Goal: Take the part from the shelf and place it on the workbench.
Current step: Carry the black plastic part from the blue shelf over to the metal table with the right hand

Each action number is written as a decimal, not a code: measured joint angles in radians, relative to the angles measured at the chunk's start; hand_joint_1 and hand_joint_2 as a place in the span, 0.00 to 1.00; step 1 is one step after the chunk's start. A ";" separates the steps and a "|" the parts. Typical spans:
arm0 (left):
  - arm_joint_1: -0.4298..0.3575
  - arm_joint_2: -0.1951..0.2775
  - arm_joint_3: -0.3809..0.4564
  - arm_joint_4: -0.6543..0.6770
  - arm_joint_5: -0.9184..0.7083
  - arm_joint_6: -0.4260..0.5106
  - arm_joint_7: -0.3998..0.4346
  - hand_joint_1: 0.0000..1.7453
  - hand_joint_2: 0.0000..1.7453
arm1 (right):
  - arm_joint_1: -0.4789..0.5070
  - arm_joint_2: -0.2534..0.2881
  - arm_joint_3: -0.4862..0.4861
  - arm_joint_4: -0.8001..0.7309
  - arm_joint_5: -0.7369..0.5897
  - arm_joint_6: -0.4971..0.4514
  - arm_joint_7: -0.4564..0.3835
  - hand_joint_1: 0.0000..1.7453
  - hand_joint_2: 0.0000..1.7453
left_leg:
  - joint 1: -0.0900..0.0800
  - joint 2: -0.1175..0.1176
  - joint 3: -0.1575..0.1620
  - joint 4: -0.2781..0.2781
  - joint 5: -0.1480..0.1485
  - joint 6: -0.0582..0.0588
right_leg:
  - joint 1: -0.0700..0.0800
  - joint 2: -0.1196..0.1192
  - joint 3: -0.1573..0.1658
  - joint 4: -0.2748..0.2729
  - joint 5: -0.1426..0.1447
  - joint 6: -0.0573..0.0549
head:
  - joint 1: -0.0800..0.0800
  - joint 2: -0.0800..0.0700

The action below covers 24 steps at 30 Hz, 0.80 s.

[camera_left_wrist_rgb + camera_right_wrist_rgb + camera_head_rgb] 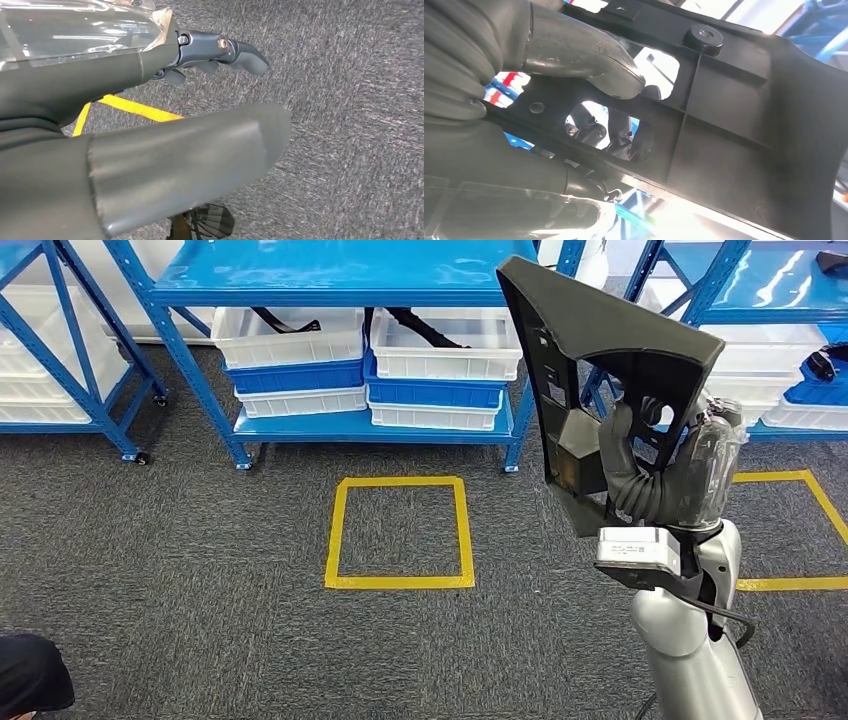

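**Q:** Right hand [660, 475] — what was it doing?

**A:** It was raised at the right of the head view on its silver arm [690, 650], fingers wrapped around a black plastic part [600, 330]. In the right wrist view the thick grey thumb [589, 60] pressed on one face of the part [744, 115], and darker fingers [616, 137] showed through an opening from the other side. So the part was pinched between thumb and fingers.

**Q:** Where was the part?

**A:** Up in the air in that hand, a flat, ribbed, roughly triangular frame with cut-outs, standing upright above the wrist and in front of the shelf.

**Q:** And the left hand?

**A:** The left hand [165, 120] hung over grey carpet [350, 125]. Its thumb and dark fingers [240, 52] were apart and held nothing.

**Q:** What lay beyond the hands?

**A:** On the carpet, a square of yellow tape [400, 532] sat in the middle, and part of another yellow outline [800, 530] at the right. Behind them stood a blue shelf [340, 275] with stacked white and blue bins [440, 365] on its lower level. Two top bins held black items; what they were could not be told. More blue racking stood to each side.
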 joint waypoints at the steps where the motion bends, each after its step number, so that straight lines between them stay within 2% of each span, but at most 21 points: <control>1: 0.001 0.000 0.001 0.000 0.001 0.000 -0.001 0.00 0.00 | -0.002 0.001 0.000 0.001 0.000 0.000 0.000 1.00 1.00 | -0.004 -0.001 0.001 -0.009 0.002 0.005 | -0.001 -0.001 -0.004 -0.001 0.008 0.008 | 0.001 0.000; 3: 0.004 -0.002 0.004 0.001 0.002 0.000 -0.004 0.00 0.00 | -0.004 0.001 0.001 0.003 0.002 0.000 0.000 1.00 1.00 | -0.004 0.003 -0.012 -0.016 0.021 0.022 | -0.002 -0.001 -0.015 0.005 0.009 0.020 | 0.000 0.000; 4: 0.004 -0.003 0.005 0.001 0.002 0.000 -0.005 0.00 0.00 | -0.005 0.001 0.001 0.004 0.004 0.000 0.001 1.00 1.00 | -0.002 0.006 -0.020 -0.020 0.033 0.031 | -0.002 0.000 -0.026 0.022 -0.010 0.021 | 0.001 0.000; 5: 0.004 -0.003 0.006 0.001 0.002 0.001 -0.006 0.00 0.00 | -0.007 0.000 0.001 0.006 0.006 0.000 0.001 1.00 1.00 | 0.000 0.009 -0.031 -0.024 0.045 0.037 | -0.001 0.000 -0.042 0.061 -0.044 0.018 | 0.002 0.000; 7: 0.004 -0.003 0.007 0.001 0.002 0.001 -0.006 0.00 0.00 | -0.008 -0.001 0.001 0.008 0.010 0.000 0.002 1.00 1.00 | -0.001 0.011 -0.060 -0.023 0.068 0.043 | -0.003 0.001 -0.080 0.184 -0.127 0.011 | 0.002 0.000; 8: 0.004 -0.004 0.007 0.001 0.002 0.000 -0.007 0.00 0.00 | -0.007 -0.003 0.001 0.010 0.012 0.000 0.003 1.00 1.00 | -0.001 0.012 -0.077 -0.023 0.080 0.043 | -0.003 0.002 -0.090 0.245 -0.154 0.013 | 0.002 0.000; 9: 0.004 -0.004 0.007 0.001 0.003 0.000 -0.009 0.00 0.00 | -0.004 -0.004 0.001 0.011 0.013 -0.001 0.002 1.00 1.00 | -0.001 0.013 -0.094 -0.022 0.093 0.041 | -0.004 0.001 -0.089 0.281 -0.160 0.020 | 0.002 0.000; 10: 0.004 -0.004 0.008 0.001 0.004 0.000 -0.011 0.00 0.00 | -0.002 -0.005 0.002 0.012 0.014 -0.001 0.002 1.00 1.00 | -0.001 0.014 -0.111 -0.022 0.106 0.039 | -0.004 0.001 -0.072 0.287 -0.148 0.031 | 0.002 0.000; 11: 0.005 -0.004 0.009 0.001 0.006 0.000 -0.013 0.00 0.00 | -0.001 -0.006 0.002 0.013 0.016 -0.002 0.001 1.00 1.00 | 0.000 0.014 -0.128 -0.022 0.120 0.036 | -0.004 0.001 -0.035 0.256 -0.125 0.042 | 0.002 0.000; 12: 0.005 -0.004 0.012 0.001 0.007 0.000 -0.016 0.00 0.00 | -0.002 -0.006 0.003 0.015 0.017 -0.002 0.000 1.00 1.00 | 0.000 0.015 -0.142 -0.021 0.133 0.032 | -0.004 0.001 0.016 0.195 -0.107 0.048 | 0.002 0.000; 13: 0.005 -0.005 0.014 0.001 0.008 0.000 -0.018 0.00 0.00 | -0.007 -0.006 0.004 0.016 0.018 -0.002 -0.001 1.00 1.00 | -0.001 0.014 -0.155 -0.020 0.145 0.027 | -0.002 0.001 0.077 0.113 -0.106 0.047 | 0.002 0.000; 14: 0.005 -0.005 0.017 0.001 0.008 0.000 -0.020 0.00 0.00 | -0.012 -0.006 0.006 0.017 0.019 -0.003 -0.002 1.00 1.00 | -0.002 0.015 -0.163 -0.020 0.158 0.022 | 0.001 0.003 0.126 0.040 -0.116 0.039 | 0.001 0.000; 15: 0.005 -0.005 0.019 0.001 0.008 0.000 -0.022 0.00 0.00 | -0.018 -0.006 0.007 0.018 0.020 -0.005 -0.002 1.00 1.00 | -0.003 0.015 -0.167 -0.021 0.170 0.017 | 0.004 0.004 0.155 -0.011 -0.130 0.028 | 0.001 0.000; 16: 0.005 -0.005 0.021 0.001 0.007 0.000 -0.024 0.00 0.00 | -0.023 -0.005 0.009 0.020 0.021 -0.006 -0.001 1.00 1.00 | -0.003 0.015 -0.170 -0.024 0.182 0.011 | 0.009 0.005 0.165 -0.037 -0.139 0.017 | 0.000 0.000; 17: 0.006 -0.005 0.022 0.001 0.007 0.000 -0.025 0.00 0.00 | -0.024 -0.005 0.010 0.022 0.022 -0.009 -0.001 1.00 1.00 | -0.003 0.015 -0.171 -0.029 0.193 0.006 | 0.009 0.005 0.158 -0.038 -0.135 0.007 | 0.000 0.000; 18: 0.007 -0.005 0.023 0.001 0.006 0.000 -0.025 0.00 0.00 | -0.025 -0.005 0.011 0.024 0.024 -0.010 -0.001 1.00 1.00 | 0.000 0.013 -0.174 -0.028 0.191 0.000 | 0.006 0.004 0.148 -0.037 -0.126 -0.001 | 0.000 0.000; 19: 0.008 -0.006 0.023 0.002 0.005 0.000 -0.025 0.00 0.00 | -0.024 -0.004 0.012 0.025 0.027 -0.012 0.000 1.00 1.00 | 0.002 0.012 -0.181 -0.017 0.171 -0.006 | 0.003 0.003 0.140 -0.036 -0.116 -0.012 | -0.001 0.000; 20: 0.010 -0.006 0.024 0.002 0.004 0.000 -0.025 0.00 0.00 | -0.023 -0.002 0.013 0.026 0.031 -0.015 0.001 1.00 1.00 | 0.004 0.010 -0.192 0.015 0.129 -0.012 | -0.001 0.001 0.129 -0.036 -0.103 -0.024 | -0.001 0.000; 22: 0.011 -0.008 0.024 0.002 0.004 -0.001 -0.025 0.00 0.00 | -0.020 0.004 0.015 0.026 0.038 -0.019 0.002 1.00 1.00 | 0.007 0.008 -0.221 0.138 0.018 -0.019 | -0.001 -0.001 0.106 -0.035 -0.078 -0.038 | -0.001 0.000; 23: 0.011 -0.008 0.024 0.002 0.004 -0.001 -0.025 0.00 0.00 | -0.018 0.008 0.016 0.027 0.042 -0.020 0.003 1.00 1.00 | 0.008 0.007 -0.233 0.208 -0.019 -0.022 | 0.001 -0.002 0.092 -0.033 -0.065 -0.040 | -0.002 0.000; 24: 0.011 -0.008 0.024 0.002 0.004 -0.001 -0.025 0.00 0.00 | -0.017 0.011 0.018 0.027 0.045 -0.021 0.004 1.00 1.00 | 0.009 0.007 -0.234 0.257 -0.029 -0.024 | 0.002 -0.001 0.077 -0.030 -0.054 -0.039 | -0.002 0.000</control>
